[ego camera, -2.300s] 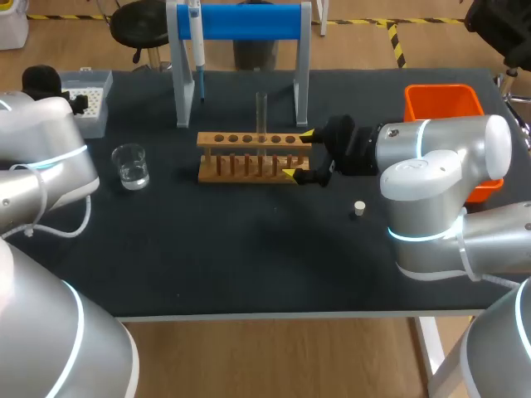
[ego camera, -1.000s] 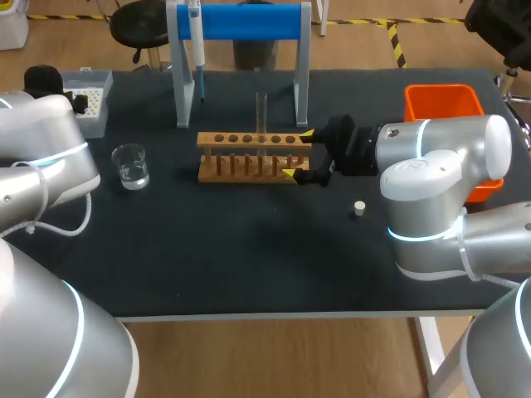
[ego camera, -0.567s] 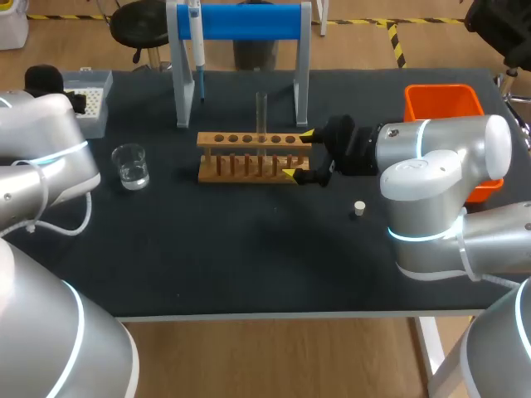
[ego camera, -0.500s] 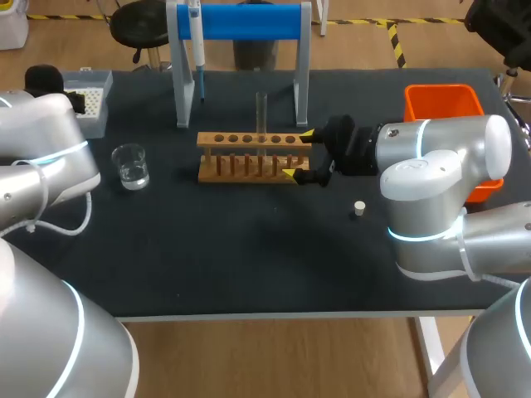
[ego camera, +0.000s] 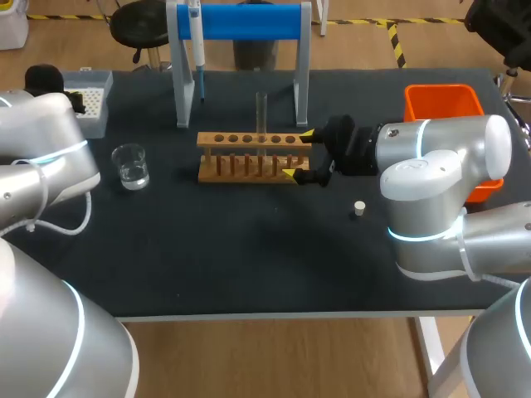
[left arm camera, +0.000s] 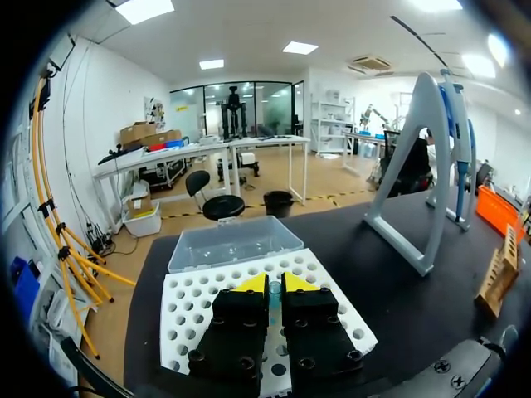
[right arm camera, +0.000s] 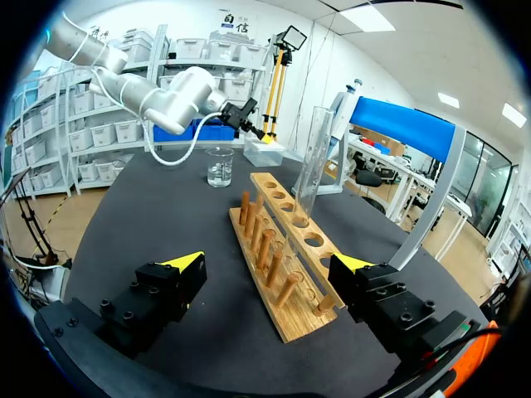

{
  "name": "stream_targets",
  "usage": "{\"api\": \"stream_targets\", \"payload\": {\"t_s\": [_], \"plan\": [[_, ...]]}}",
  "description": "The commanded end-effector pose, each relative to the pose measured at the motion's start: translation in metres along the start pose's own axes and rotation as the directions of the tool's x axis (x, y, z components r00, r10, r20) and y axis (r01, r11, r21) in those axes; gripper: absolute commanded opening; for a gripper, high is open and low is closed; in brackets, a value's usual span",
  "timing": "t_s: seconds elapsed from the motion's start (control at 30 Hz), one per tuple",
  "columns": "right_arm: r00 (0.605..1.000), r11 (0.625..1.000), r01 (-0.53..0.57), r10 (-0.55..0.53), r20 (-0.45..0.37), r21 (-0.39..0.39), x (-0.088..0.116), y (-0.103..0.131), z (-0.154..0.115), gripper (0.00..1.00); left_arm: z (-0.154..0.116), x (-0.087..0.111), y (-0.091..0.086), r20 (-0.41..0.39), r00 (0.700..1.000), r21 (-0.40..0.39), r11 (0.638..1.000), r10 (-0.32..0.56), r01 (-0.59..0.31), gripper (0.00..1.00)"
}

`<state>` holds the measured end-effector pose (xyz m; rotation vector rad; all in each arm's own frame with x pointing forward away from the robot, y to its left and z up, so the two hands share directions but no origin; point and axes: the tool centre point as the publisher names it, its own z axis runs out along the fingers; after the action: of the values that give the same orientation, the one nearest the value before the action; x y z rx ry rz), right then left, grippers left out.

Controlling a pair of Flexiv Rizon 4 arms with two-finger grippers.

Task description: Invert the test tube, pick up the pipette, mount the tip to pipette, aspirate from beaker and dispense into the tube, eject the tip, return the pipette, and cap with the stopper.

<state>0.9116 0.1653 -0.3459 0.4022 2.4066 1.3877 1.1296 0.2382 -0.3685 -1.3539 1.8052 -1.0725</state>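
**Right gripper is bracketing the rack while the left is sitting over the tip box**

You are looking at the right gripper [ego camera: 299,153] lying level at the right end of the wooden rack [ego camera: 249,156], fingers spread wide. One yellow tip is standing on each long side of the rack, touching nothing that I can make out. The test tube [ego camera: 261,116] is standing upright in a rack hole, mouth up, so inverting appears done. My guess is the gripper is either backing off or steadying the rack.

The left gripper [left arm camera: 268,284] is hovering above the white tip box [left arm camera: 332,303], fingers closed on a pipette tip held between them. That suits taking a tip from the box, though the pipette [ego camera: 196,46] is hanging on the blue stand [ego camera: 241,21], not yet picked up. The beaker [ego camera: 131,166] is sitting left of the rack, and the stopper [ego camera: 359,208] is lying alone near the right arm.

The head view is showing the left fingers only in part; both wrist views are showing them too. The right wrist view is showing the tube's seating, while only the head view is showing the stopper.
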Motion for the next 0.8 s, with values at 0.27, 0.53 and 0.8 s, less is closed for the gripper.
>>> {"api": "stream_targets", "payload": {"t_s": [0.27, 0.53, 0.8], "plan": [[1.0, 1.0, 0.0, 0.0, -0.003, 0.001, -0.0007, 0.0003, -0.0004, 1.0, 0.0003, -0.002, -0.0023, 0.008, 1.0, -0.002, 1.0, 0.01, -0.01, 0.0], [1.0, 1.0, 0.0, 0.0, -0.003, 0.001, -0.0007, 0.0003, -0.0004, 1.0, -0.0006, -0.0026, -0.0039, 0.012, 1.0, -0.001, 1.0, 0.016, -0.016, 0.0], [1.0, 1.0, 0.0, 0.0, -0.003, 0.001, -0.0007, 0.0003, -0.0004, 1.0, -0.0026, -0.0028, -0.0052, 0.016, 1.0, 0.0, 1.0, 0.019, -0.019, 0.0]]}}
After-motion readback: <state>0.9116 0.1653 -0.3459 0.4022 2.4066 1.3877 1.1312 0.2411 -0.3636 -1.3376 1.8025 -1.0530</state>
